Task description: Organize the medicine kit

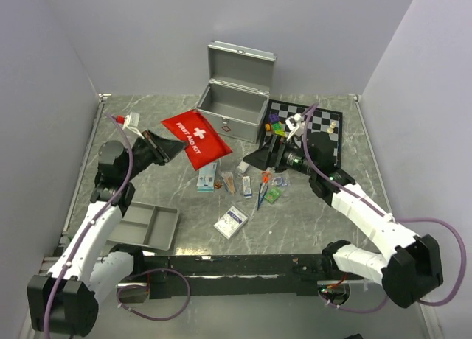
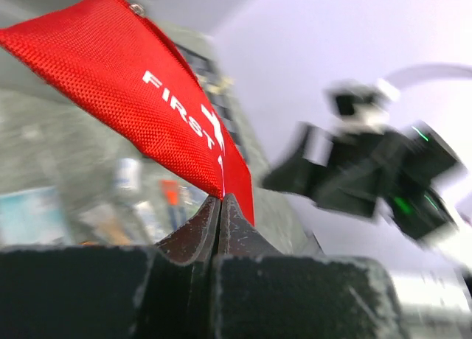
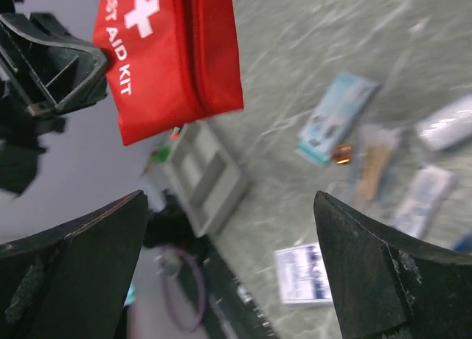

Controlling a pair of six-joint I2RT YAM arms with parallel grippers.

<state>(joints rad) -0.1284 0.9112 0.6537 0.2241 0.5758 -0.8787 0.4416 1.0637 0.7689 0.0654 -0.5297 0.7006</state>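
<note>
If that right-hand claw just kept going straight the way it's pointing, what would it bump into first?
Most likely the red first aid pouch, which hangs from the shut left gripper just ahead of the open right gripper. Depth is unclear, so it might slip under the pouch's lower edge.

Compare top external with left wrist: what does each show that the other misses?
Only top external: the open metal case, the chessboard, the grey tray and the white box. Only left wrist: the left gripper seen close up, fingers pressed together on the edge of the pouch, which confirms the pinch. Both: the red pouch held up, the right gripper nearby, and the loose supplies, which are blurred in the wrist view.
</note>
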